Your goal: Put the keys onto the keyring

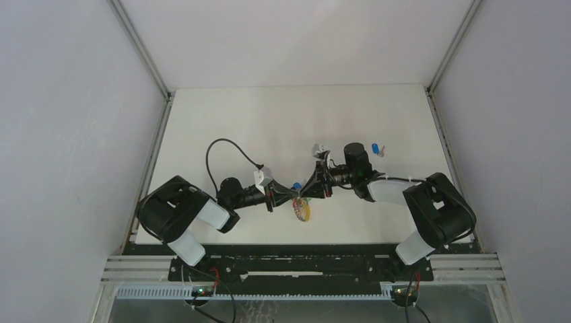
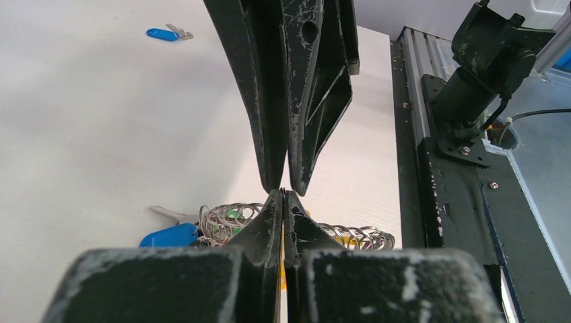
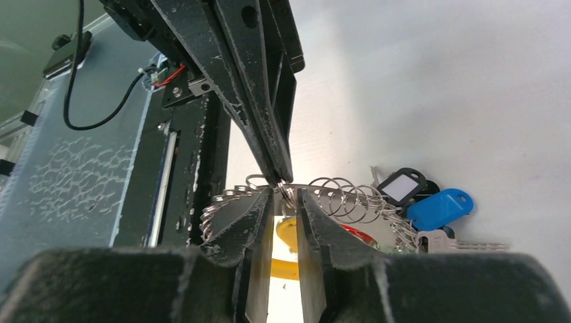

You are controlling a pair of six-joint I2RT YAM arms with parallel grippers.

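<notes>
The keyring (image 1: pixel 302 208) lies between the two arms, a bunch of small silver rings (image 3: pixel 343 195) with blue (image 3: pixel 441 207), black, red and yellow capped keys. My left gripper (image 2: pixel 283 195) is shut on a silver ring of the bunch (image 2: pixel 225 219). It meets the right gripper (image 3: pixel 286 195) tip to tip. The right jaws stand a little apart, with the pinched ring wire in the gap between them. One loose blue key (image 1: pixel 376 149) lies apart on the table behind the right arm; it also shows as a loose blue key (image 2: pixel 165 33) far off in the left wrist view.
The black mounting rail (image 2: pixel 458 202) and the right arm's base (image 2: pixel 485 60) run along the near table edge. A black cable (image 1: pixel 225 145) loops over the table behind the left arm. White walls enclose the table.
</notes>
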